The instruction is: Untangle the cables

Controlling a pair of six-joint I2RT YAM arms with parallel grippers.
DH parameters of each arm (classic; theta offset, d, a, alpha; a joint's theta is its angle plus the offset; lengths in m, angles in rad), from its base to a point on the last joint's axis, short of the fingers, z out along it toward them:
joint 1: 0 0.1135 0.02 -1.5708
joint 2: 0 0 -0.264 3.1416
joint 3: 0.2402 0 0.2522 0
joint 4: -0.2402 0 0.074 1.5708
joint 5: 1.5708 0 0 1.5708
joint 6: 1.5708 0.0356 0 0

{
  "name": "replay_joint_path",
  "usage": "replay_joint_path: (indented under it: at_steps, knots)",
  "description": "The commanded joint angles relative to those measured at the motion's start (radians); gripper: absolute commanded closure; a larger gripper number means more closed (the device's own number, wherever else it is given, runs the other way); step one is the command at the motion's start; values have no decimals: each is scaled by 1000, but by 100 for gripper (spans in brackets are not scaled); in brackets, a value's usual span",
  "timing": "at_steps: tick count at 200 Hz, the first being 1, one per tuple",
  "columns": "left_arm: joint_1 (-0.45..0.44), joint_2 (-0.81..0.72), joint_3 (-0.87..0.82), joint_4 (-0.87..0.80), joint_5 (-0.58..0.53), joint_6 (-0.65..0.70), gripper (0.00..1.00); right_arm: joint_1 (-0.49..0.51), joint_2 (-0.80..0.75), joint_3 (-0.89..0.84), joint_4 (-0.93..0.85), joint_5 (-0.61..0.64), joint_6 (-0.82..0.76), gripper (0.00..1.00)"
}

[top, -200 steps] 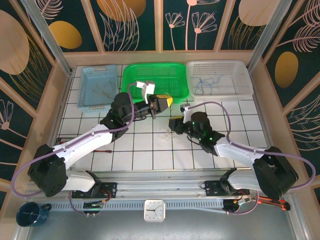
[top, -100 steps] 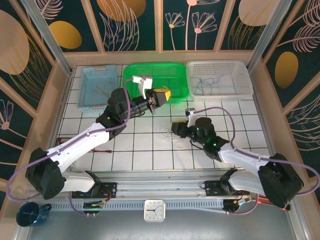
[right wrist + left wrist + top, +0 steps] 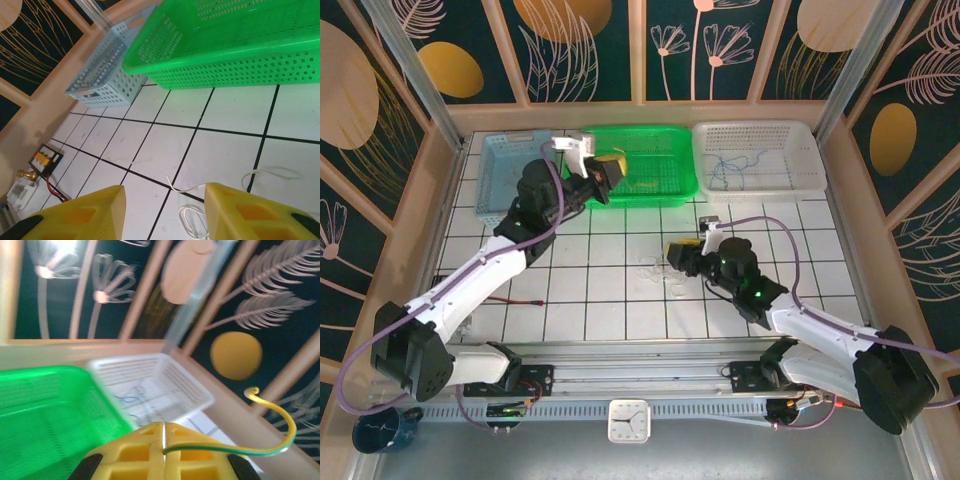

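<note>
Tangle of whitish, hair-thin wires lies on the white tiled table near its middle, just left of the right gripper. That gripper hangs low over the tiles with its yellow fingers spread apart and nothing between them. A loose white strand crosses the tile under the gap, so the jaws look set to drop onto it for a fresh pull.

Farther back, the left gripper hangs above the near rim of the green perforated plastic basket at the table's far edge. Its jaws are pressed together on a thin yellow-and-green wire that curls free to one side. This is probably a strand already freed and held high for sorting.

Toward the far right corner, the white mesh basket holds thin blue wires. The pale blue plastic basket sits toward the far left corner.
</note>
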Motion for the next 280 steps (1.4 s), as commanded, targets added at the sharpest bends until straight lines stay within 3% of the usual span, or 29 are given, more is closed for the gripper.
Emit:
replay_joint_path:
  at_steps: [1,71,113,149,172,194,206,244,280]
  knots:
    - [91,14,36,-41,-87,28,100,1,-34,-15,-31,31,24,52]
    - [427,197,107,-16,-224,-52,100,1,-96,-7,-132,74,51,39]
    - [504,338,150,-15,-277,-23,100,2,-132,-16,-174,95,65,38]
    - [518,450,171,-58,-277,16,100,4,-151,-17,-203,109,71,38]
    - [519,478,186,-87,-255,27,83,4,-162,-18,-218,117,73,38]
    - [518,479,198,-100,-227,28,49,3,-165,-17,-222,120,71,38]
    - [518,474,207,-111,-213,26,35,3,-164,-16,-221,120,71,38]
    - [518,441,229,-141,-138,17,3,2,-160,-11,-217,120,67,38]
    - [518,414,238,-165,-40,-7,1,3,-142,4,-221,114,55,38]
